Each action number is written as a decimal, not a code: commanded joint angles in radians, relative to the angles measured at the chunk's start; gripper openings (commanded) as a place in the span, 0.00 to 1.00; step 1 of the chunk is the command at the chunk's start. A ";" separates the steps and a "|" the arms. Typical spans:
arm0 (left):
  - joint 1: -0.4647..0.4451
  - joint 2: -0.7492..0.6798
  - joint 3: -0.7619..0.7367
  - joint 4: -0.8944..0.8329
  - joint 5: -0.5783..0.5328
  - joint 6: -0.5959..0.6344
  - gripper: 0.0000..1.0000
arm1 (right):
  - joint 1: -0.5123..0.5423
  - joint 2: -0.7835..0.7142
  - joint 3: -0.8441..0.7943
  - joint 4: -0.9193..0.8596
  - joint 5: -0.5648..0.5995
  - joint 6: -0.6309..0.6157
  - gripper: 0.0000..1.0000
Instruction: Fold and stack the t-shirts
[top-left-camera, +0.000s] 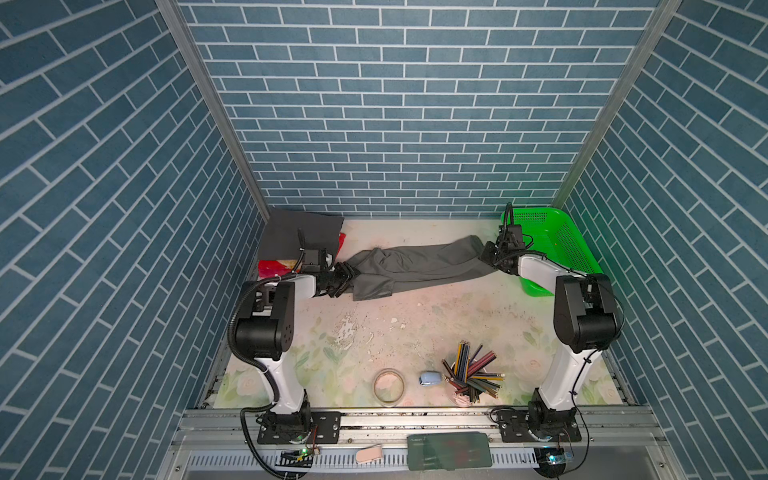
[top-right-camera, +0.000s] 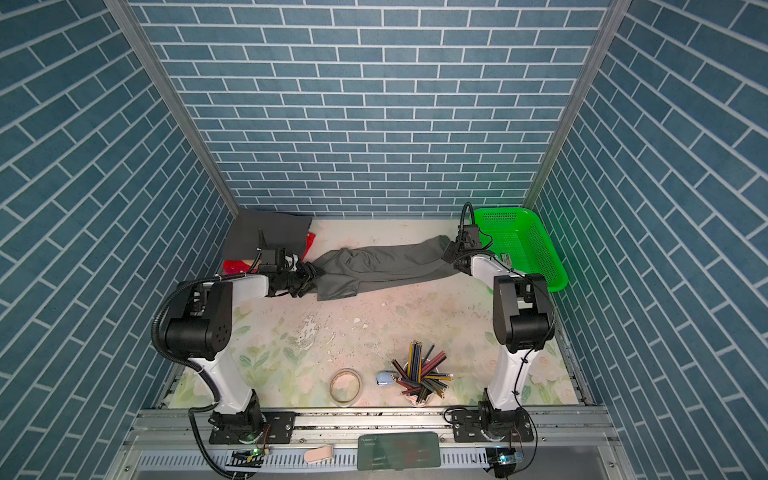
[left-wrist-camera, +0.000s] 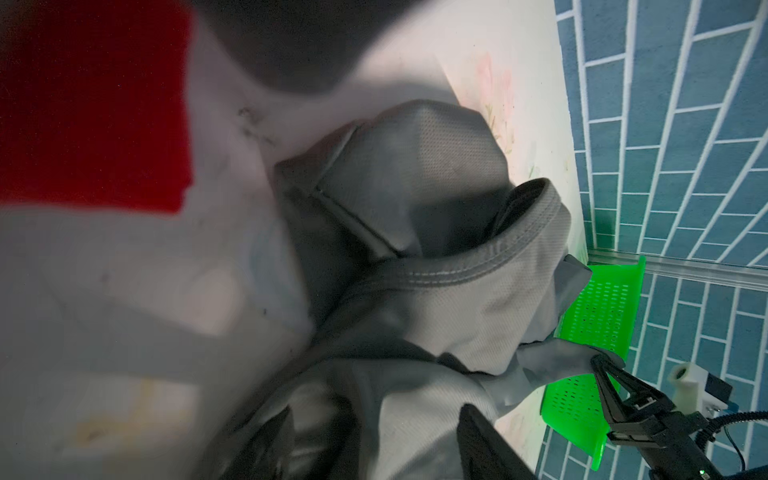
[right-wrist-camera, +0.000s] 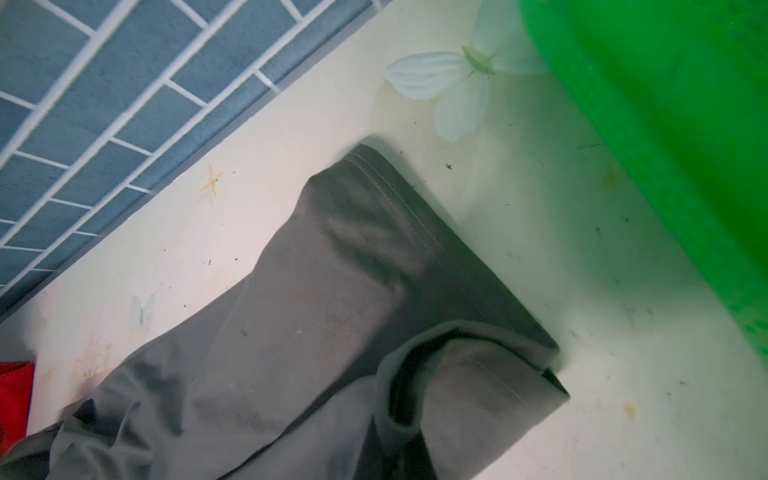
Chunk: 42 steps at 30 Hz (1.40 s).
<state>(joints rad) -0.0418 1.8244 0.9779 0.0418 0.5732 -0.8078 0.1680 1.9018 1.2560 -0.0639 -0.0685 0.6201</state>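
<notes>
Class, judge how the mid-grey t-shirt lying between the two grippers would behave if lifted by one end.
Probably floppy: the mid-grey t-shirt lies bunched in soft folds. Likely light: its weave looks thin and finely meshed. Lifted at one end, it would probably sag and drag, not hold shape.

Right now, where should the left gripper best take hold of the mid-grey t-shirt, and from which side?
Probably the stitched collar rim of the mid-grey t-shirt, coming from the left end: the rim stands raised, and the right gripper pinches the opposite end.
</notes>
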 joint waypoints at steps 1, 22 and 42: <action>0.000 -0.100 -0.049 -0.091 -0.031 0.075 0.66 | 0.006 -0.024 -0.047 0.013 -0.036 -0.018 0.00; -0.123 -0.050 -0.095 -0.130 -0.150 0.163 0.48 | 0.007 -0.103 -0.125 0.056 -0.063 0.010 0.01; -0.140 -0.235 -0.035 -0.148 -0.043 0.089 0.00 | 0.007 -0.116 -0.130 0.054 -0.068 0.003 0.00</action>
<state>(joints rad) -0.1684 1.6459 0.9047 -0.1005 0.4923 -0.6876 0.1699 1.8229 1.1290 -0.0143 -0.1257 0.6228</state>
